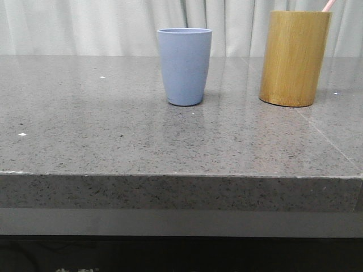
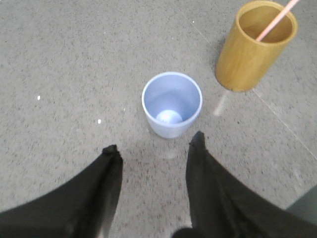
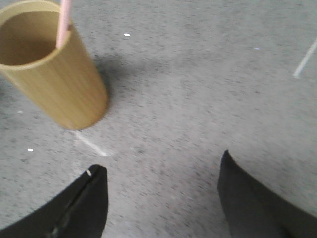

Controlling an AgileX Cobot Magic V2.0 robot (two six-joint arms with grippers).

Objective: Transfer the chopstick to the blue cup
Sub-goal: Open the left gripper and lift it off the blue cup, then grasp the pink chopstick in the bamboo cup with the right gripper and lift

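Task at its outset: the chopstick (image 2: 277, 20) is standing tilted inside the bamboo holder (image 2: 255, 47), leaning on its rim, and the blue cup (image 2: 172, 104) is sitting empty on the grey bench (image 1: 85, 124). The left pincer (image 2: 156, 144) is hovering with jaws spread wide and holding nothing, the cup just ahead of its tips. The right pincer (image 3: 161, 173) is likewise gaping empty, the holder ahead and to one side. Grasping, lifting and depositing all appear outstanding.
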